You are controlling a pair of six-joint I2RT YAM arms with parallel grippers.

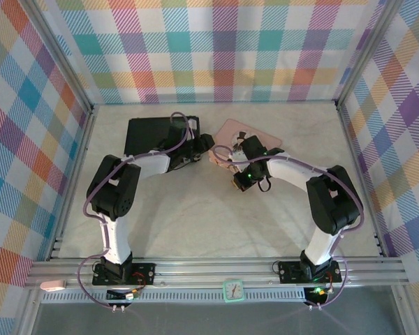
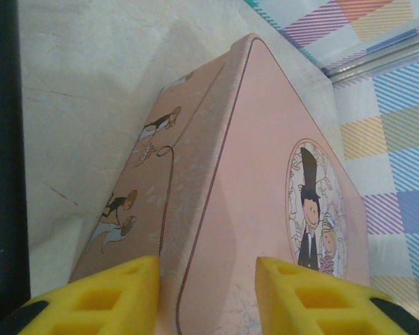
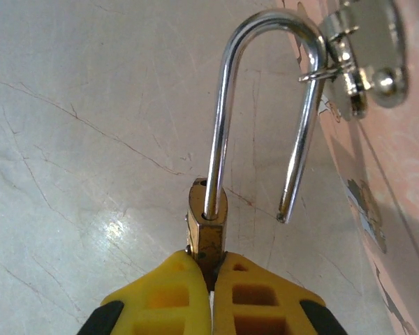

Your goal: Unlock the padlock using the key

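okay, right gripper (image 3: 211, 278) is clamping the padlock (image 3: 207, 218) body, open shackle (image 3: 227, 105) running to 12 o'clock, hooking the clasp (image 3: 366, 66) at 1; left gripper (image 2: 207, 283), half open, is straddling the pink tin (image 2: 258, 139).

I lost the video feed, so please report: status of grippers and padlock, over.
Right gripper shut on the padlock body. Its shackle open, one leg free, hooked in the clasp of the pink tin. Left gripper open, astride the tin's edge.
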